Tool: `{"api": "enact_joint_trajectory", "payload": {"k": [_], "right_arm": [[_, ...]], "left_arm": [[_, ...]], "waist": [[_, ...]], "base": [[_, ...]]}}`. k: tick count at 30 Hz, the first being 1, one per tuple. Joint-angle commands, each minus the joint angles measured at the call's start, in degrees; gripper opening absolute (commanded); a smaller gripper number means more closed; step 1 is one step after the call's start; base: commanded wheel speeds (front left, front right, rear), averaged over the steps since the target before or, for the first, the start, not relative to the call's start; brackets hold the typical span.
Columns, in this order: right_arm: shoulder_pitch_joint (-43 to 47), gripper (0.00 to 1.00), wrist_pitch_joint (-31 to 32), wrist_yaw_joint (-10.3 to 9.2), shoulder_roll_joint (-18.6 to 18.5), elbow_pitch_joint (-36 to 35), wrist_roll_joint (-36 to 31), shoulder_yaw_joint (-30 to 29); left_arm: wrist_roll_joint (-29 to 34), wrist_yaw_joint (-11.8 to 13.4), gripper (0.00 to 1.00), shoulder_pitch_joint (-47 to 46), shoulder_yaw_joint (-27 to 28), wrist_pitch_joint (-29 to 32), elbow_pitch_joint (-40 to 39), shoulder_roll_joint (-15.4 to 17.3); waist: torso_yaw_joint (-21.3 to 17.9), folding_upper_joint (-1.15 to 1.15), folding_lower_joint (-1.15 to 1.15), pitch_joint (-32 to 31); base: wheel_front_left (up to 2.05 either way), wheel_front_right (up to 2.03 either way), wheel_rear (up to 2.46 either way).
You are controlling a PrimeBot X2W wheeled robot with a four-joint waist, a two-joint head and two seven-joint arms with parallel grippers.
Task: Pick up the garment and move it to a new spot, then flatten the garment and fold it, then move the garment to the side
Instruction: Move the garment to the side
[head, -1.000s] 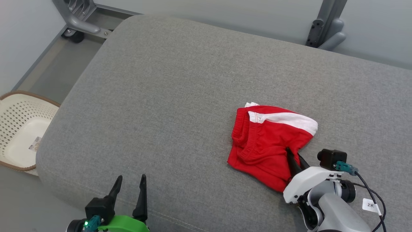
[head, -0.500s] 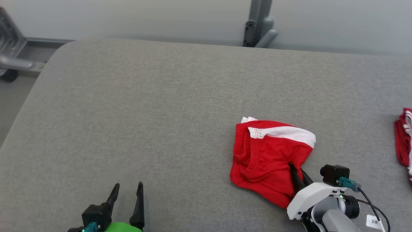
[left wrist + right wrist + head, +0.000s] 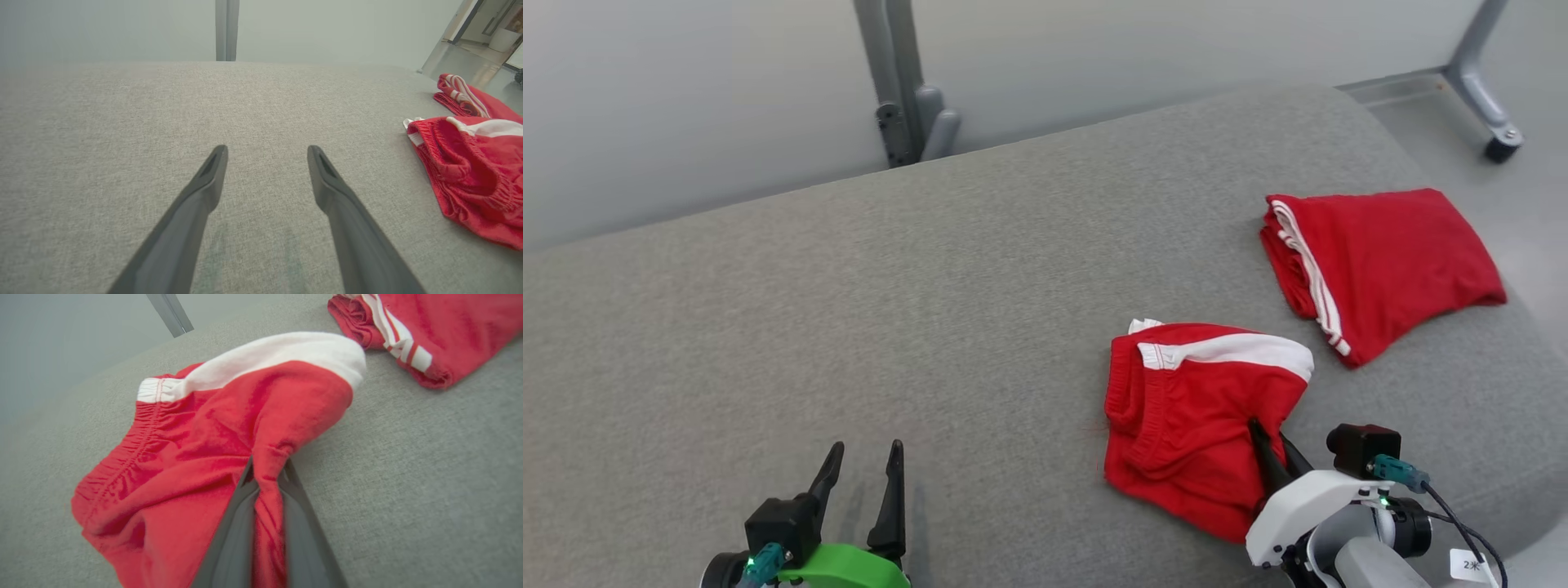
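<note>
The garment [image 3: 1188, 416] is a pair of red shorts with a white stripe, folded and lying on the grey cushion [image 3: 849, 327] right of centre. My right gripper [image 3: 1270, 433] is shut on a pinch of its red cloth at the near right edge; in the right wrist view the garment [image 3: 229, 433] bunches between the fingers [image 3: 233, 522] of the right gripper [image 3: 267, 469]. My left gripper [image 3: 866, 457] stands open at the lower left, over bare cushion. In the left wrist view the left gripper [image 3: 267, 153] holds nothing, and the garment [image 3: 470, 163] lies to its right.
A second folded red garment [image 3: 1380, 261] with white stripes lies at the cushion's far right, close to the edge. A grey metal post [image 3: 903, 90] rises behind the cushion. A wheeled frame leg [image 3: 1482, 90] stands on the floor at top right.
The head camera has swung to the right: the basket and left floor left the picture and the second red garment came in. My right gripper stays shut on the garment; the left stays open.
</note>
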Motion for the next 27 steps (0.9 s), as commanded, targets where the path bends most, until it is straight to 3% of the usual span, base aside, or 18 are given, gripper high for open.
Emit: {"api": "enact_joint_trajectory", "payload": {"k": [1,6,16,27], "right_arm": [[0.35,0.0,0.02,-0.1,-0.14,-0.31,0.37,0.27],[-0.21,0.0,0.02,-0.09,-0.14,-0.29,0.29,1.06],[-7.08,0.0,0.02,-0.08,-0.89,1.0,-5.21,3.0],[-19.45,0.0,0.02,-0.09,-9.56,7.1,-6.19,11.09]], "left_arm": [[-0.02,0.12,1.0,-0.9,-0.07,0.05,0.16,0.22],[0.19,0.0,1.0,-1.48,-0.25,0.05,0.35,0.23],[2.45,-0.62,1.0,-3.08,1.58,0.06,0.48,0.25],[3.96,-1.68,1.0,-3.76,1.97,0.05,0.24,0.23]], "waist": [[-9.53,0.0,0.0,-0.62],[-9.27,0.0,0.0,0.26],[-3.82,0.0,0.0,4.08],[1.66,0.0,0.0,6.1]], "base": [[0.0,0.0,0.0],[0.0,0.0,0.0],[0.0,0.0,0.0],[0.0,0.0,0.0]]}}
